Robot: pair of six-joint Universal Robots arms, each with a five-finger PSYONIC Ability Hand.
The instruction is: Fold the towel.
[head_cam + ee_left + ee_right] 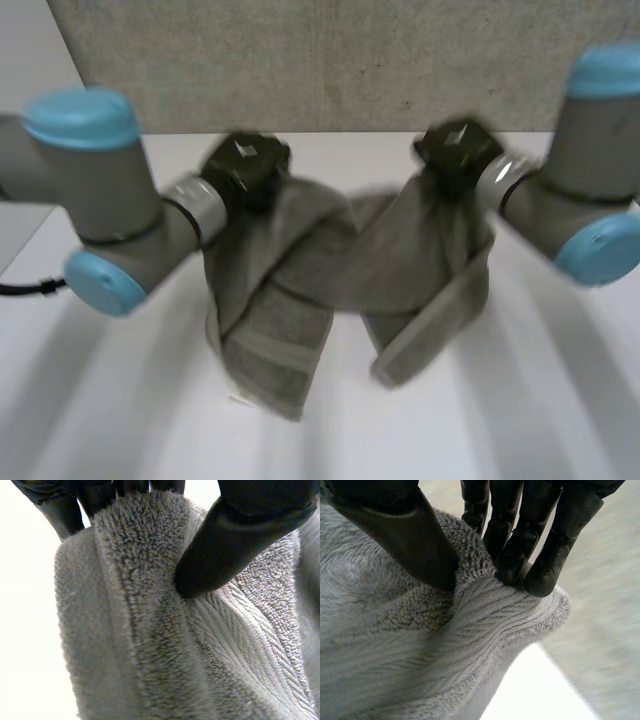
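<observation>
A grey towel (330,270) hangs in the air between my two hands, sagging in the middle, with two ends drooping toward the white table (520,420). My left hand (245,165) holds its left upper part; in the left wrist view the thumb (235,540) presses the towel's (150,630) folded edge against the fingers (65,510). My right hand (458,148) holds the right upper part; in the right wrist view its thumb (405,535) and fingers (520,545) pinch the towel's (420,650) edge near a corner.
A grey wall panel (330,60) stands behind the table's far edge. Both arms reach in from the sides, the left arm (110,200) and the right arm (590,170), over the bare table.
</observation>
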